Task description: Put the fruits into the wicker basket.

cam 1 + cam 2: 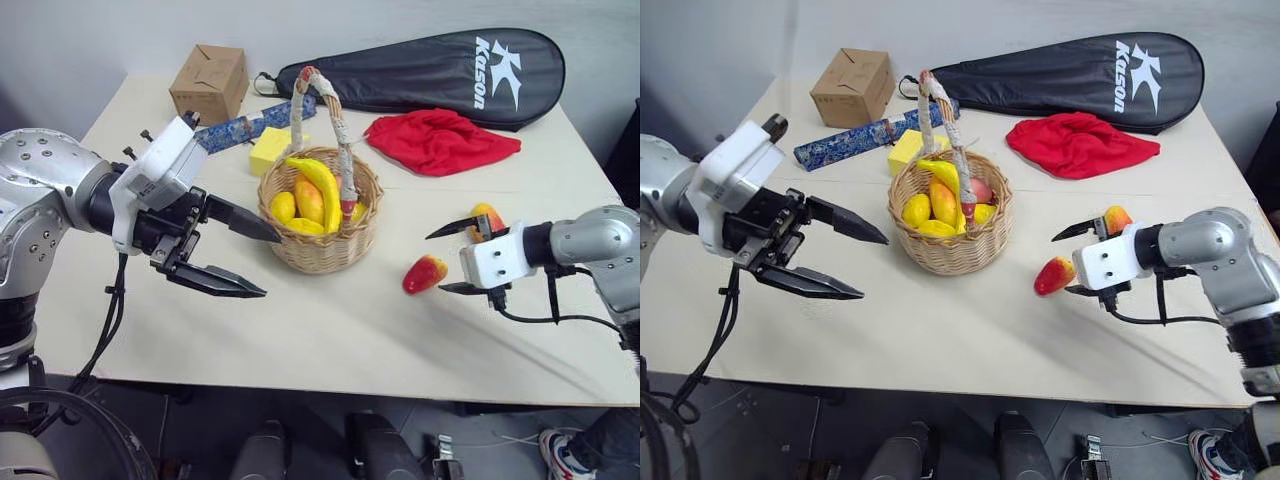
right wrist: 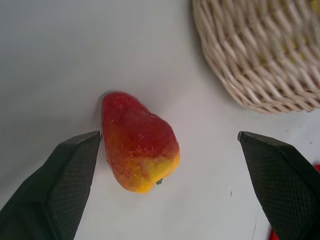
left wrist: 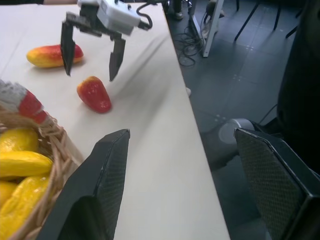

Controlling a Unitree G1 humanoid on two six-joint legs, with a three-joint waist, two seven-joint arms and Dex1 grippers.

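The wicker basket (image 1: 322,252) stands mid-table, its taped handle arched over it. Inside lie a banana (image 1: 318,180) and other yellow and orange fruits. A red-and-yellow mango-like fruit (image 1: 425,273) lies on the table to the basket's right. My right gripper (image 2: 169,136) is open, its fingers either side of that fruit and just above it. A second such fruit (image 1: 488,215) lies just behind that gripper. My left gripper (image 1: 272,266) hangs open and empty at the basket's left side, pointing toward it.
A cardboard box (image 1: 210,82), a black racket bag (image 1: 430,65), a red cloth (image 1: 440,140), a yellow sponge block (image 1: 270,150) and a blue patterned roll (image 1: 235,132) lie along the back of the table (image 1: 330,340). Its front edge is close to both arms.
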